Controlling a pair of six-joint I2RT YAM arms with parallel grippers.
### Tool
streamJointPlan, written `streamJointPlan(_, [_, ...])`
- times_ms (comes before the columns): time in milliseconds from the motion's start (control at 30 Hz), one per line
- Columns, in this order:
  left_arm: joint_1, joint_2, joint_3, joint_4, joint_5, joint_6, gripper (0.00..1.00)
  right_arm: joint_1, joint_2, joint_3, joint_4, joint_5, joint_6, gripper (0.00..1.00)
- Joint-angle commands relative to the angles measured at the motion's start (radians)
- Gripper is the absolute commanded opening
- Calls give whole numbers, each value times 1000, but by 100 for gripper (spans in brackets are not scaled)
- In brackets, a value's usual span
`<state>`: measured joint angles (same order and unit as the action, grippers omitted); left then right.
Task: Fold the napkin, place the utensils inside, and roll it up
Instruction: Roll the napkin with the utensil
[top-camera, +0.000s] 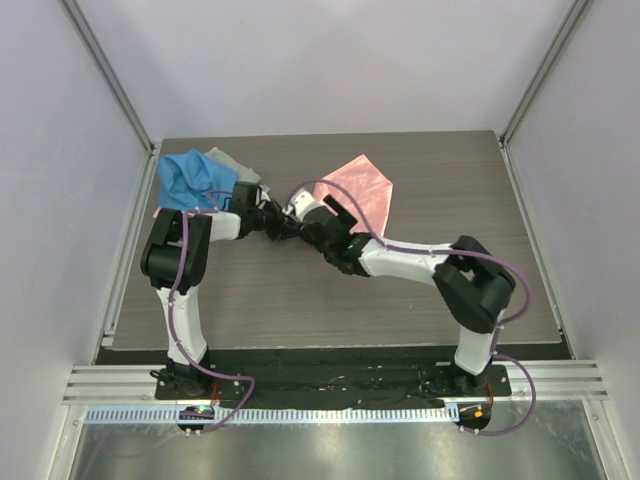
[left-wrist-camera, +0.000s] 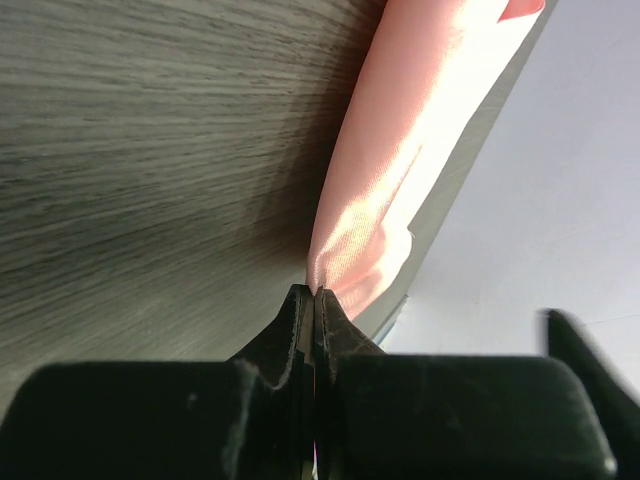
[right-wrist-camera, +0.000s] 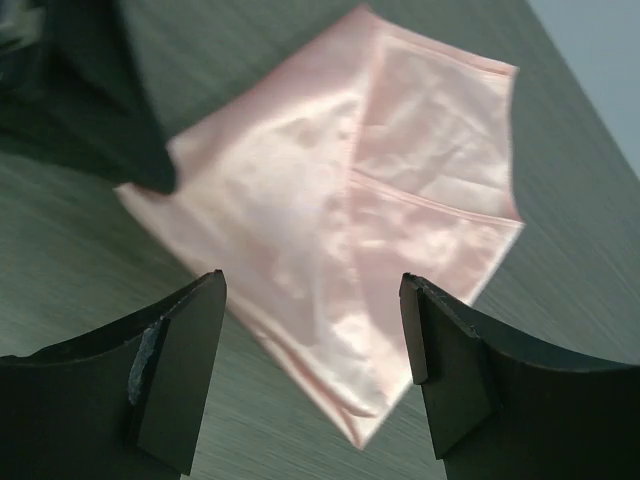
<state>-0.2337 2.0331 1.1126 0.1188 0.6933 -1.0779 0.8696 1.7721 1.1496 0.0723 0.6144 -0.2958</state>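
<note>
Pinched between the tightly closed tips of the black left gripper (left-wrist-camera: 313, 292): one corner of a large, shiny salmon-pink satin napkin (left-wrist-camera: 400, 150), jaws pressed flush together. Beyond that corner, running away across the dark grey wood-grain table (left-wrist-camera: 130, 180) as a long glossy fold, with a soft shadow along its left side.

From overhead, spread on the far half of the table, right of centre, in a rough diamond shape. Left-hand point of the diamond in the left arm's grip, both arms reaching inward and meeting at its near-left side.

Through the right wrist camera, lying mostly flat, with one hemmed flap doubled over on the far-right part and a crease line across the middle. Black right gripper (right-wrist-camera: 310, 285) spread wide and holding nothing, facing the cloth from its near side, pink satin visible in the open space between its fingers (right-wrist-camera: 180, 370). Dark bulk of the other gripper at upper left of that view, at the cloth's corner.

At the table's far-left corner, apart from the napkin: a crumpled bright blue cloth (top-camera: 195, 180), with a small grey cloth (top-camera: 232, 162) just behind it, touching.
</note>
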Motion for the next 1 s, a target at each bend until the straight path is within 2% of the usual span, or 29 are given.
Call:
streamJointPlan(0, [8,-36,20,45,51,-34,0,43,116,76,92,-67,-32,77])
streamJointPlan(500, [17,-28,18,55,48,-43,0,85,220,42,170,-88,-77,77])
streamJointPlan(633, [20,-28,16,56,51,-42,0,81,262,58,181,-44,-83,77])
streamJointPlan(767, [28,-24,13,65,54,-50,0,66,331,99,150,69,-83,75])
streamJointPlan(967, [39,-34,9,67,49,-48,0,49,322,26,205,178,-109,71])
